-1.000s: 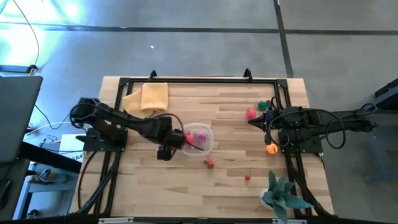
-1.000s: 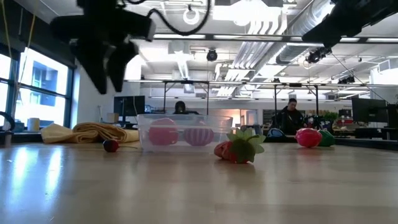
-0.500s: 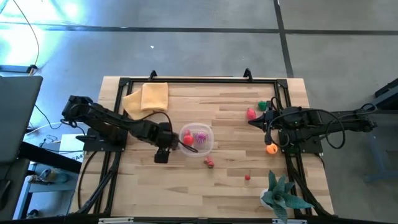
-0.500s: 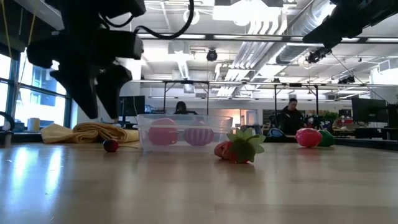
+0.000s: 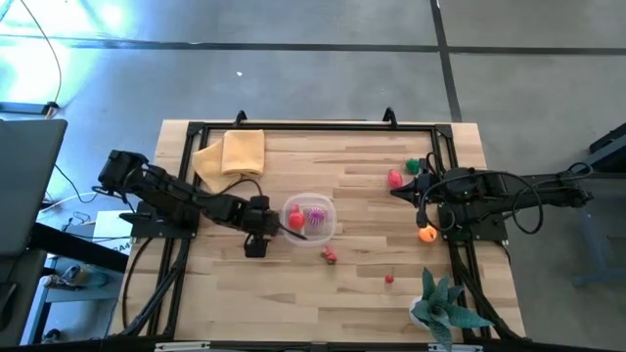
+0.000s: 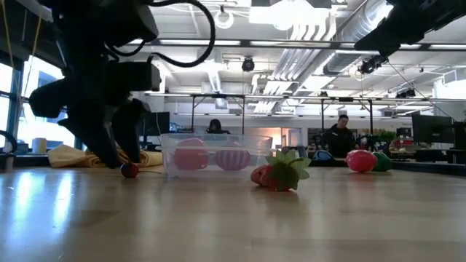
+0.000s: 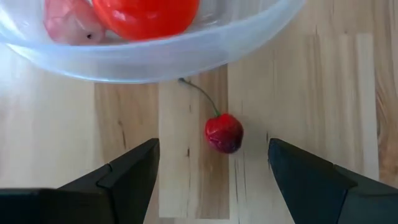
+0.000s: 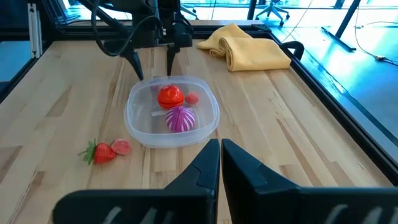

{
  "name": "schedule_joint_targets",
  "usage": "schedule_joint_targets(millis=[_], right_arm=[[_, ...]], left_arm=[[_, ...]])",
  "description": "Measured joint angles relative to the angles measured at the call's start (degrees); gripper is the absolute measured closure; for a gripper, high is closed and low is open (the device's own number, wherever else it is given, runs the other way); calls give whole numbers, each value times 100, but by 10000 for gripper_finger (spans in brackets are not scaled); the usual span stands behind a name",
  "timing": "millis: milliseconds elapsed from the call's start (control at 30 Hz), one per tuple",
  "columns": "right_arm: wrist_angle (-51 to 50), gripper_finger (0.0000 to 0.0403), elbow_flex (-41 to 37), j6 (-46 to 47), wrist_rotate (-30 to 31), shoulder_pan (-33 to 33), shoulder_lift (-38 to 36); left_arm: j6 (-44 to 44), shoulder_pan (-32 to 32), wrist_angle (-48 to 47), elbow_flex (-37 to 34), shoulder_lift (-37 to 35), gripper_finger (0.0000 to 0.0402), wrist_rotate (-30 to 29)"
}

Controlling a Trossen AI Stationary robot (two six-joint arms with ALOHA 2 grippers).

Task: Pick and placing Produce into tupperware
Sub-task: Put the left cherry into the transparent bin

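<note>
The clear tub point(image 5: 311, 217) point(image 8: 173, 112) sits mid-table holding a red tomato point(image 7: 146, 12), a purple piece and a pink piece. A small red cherry point(image 7: 224, 132) point(image 6: 129, 170) lies on the wood just outside the tub's left wall. My left gripper point(image 7: 213, 152) point(image 5: 260, 221) is open and low at the table, one finger on either side of the cherry, clear of it. My right gripper point(image 8: 221, 152) point(image 5: 396, 191) is shut and waits above the table's right side. More produce lies loose: a strawberry point(image 5: 330, 256), a small red piece point(image 5: 389, 279), red and green pieces point(image 5: 395, 178), and an orange one point(image 5: 426, 233).
A folded yellow cloth point(image 5: 235, 154) lies at the far left. A spiky green plant point(image 5: 442, 305) stands at the near right corner. Black frame rails point(image 5: 313, 125) run along the table's far, left and right sides. People sit in the room behind point(image 6: 341, 138).
My left gripper has come almost straight down to the tabletop, so its fingers now stand around the cherry beside the tub. The tub and the produce have stayed put.
</note>
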Motion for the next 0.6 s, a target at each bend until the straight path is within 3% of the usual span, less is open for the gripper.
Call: schedule_joint_targets(millis=[600], right_arm=[[0,394,0,0,0,1,1]], left_arm=[[31,0,946,-436,115,110,123]])
